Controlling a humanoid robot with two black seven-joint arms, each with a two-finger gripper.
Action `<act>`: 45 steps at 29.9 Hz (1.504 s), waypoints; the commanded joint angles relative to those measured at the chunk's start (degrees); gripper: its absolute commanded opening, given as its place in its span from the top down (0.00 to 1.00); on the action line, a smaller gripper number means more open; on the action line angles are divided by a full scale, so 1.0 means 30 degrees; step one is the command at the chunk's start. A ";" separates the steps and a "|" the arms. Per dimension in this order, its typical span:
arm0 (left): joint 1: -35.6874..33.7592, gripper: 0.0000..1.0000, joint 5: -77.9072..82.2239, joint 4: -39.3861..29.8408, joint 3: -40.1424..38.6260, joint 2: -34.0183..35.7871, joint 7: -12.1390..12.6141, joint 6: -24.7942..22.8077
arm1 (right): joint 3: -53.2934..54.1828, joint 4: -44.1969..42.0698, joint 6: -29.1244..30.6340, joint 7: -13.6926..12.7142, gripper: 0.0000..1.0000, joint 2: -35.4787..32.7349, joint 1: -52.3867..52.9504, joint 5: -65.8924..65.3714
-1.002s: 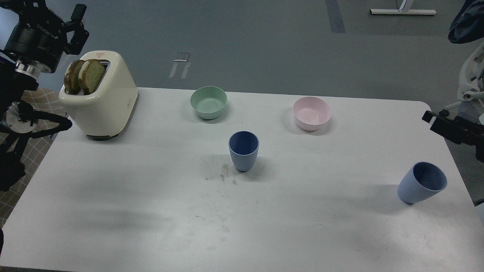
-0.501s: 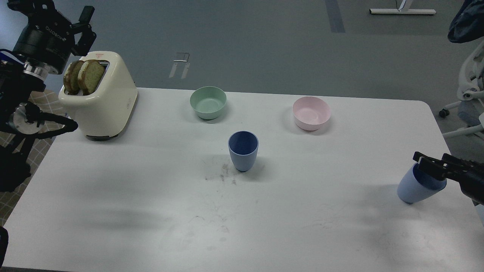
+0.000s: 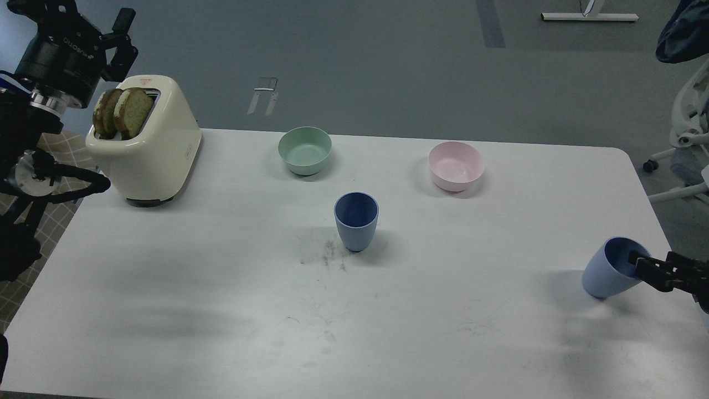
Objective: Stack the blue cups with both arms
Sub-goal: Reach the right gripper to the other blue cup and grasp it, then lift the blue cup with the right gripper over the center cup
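Observation:
One blue cup (image 3: 356,220) stands upright at the middle of the white table (image 3: 221,288). A second blue cup (image 3: 609,271) is near the right edge, also standing upright. My right gripper (image 3: 642,266) comes in low from the right edge, its dark tip at the right side of that cup's rim; its fingers cannot be told apart. My left gripper (image 3: 123,36) is open and empty, raised at the far left behind the toaster, far from both cups.
A cream toaster (image 3: 147,144) with two bread slices stands at the back left. A mint-green bowl (image 3: 305,149) and a pink bowl (image 3: 456,165) sit behind the middle cup. An office chair (image 3: 684,144) stands beyond the right edge.
My right gripper has come in from the right edge and dropped from above the right cup's mouth to its right rim. The left arm has barely shifted. The cups have not moved.

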 commanded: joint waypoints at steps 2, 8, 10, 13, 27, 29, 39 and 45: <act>-0.0012 0.03 0.0029 0.0008 0.0079 -0.0156 0.0003 0.0068 | 0.0028 0.0030 -0.0088 -0.0001 0.58 0.0061 -0.0014 -0.0006; -0.0012 0.03 0.0029 0.0008 0.0108 -0.0156 0.0032 0.0039 | 0.0028 0.0060 -0.0528 -0.0001 0.73 0.0326 -0.0014 0.0023; -0.0012 0.03 0.0058 0.0008 0.0108 -0.0156 0.0032 0.0068 | -0.0001 0.0060 -0.0528 -0.0001 0.75 0.0355 0.0015 0.0052; -0.0012 0.03 0.0029 0.0008 0.0108 -0.0156 0.0033 0.0039 | -0.0001 0.0060 -0.0528 -0.0001 0.78 0.0384 0.0015 0.0053; -0.0012 0.03 0.0029 -0.0021 0.0138 -0.0040 0.0033 0.0068 | 0.0408 0.0089 -0.0616 0.0057 1.00 0.0589 0.0220 0.0287; -0.0012 0.03 0.0029 -0.0021 0.0138 0.0019 0.0033 0.0068 | 0.1107 0.0235 -0.0616 0.0348 1.00 0.0618 0.0482 0.0345; -0.0041 0.03 0.0029 -0.0080 0.0108 0.0107 0.0062 0.0068 | 0.1848 0.1320 -0.0324 0.1346 1.00 0.1875 0.5483 0.0521; -0.0041 0.03 0.0000 -0.0109 0.0021 0.0137 0.0091 0.0010 | -0.2451 0.1057 0.0348 0.1317 1.00 0.3864 1.0929 0.0580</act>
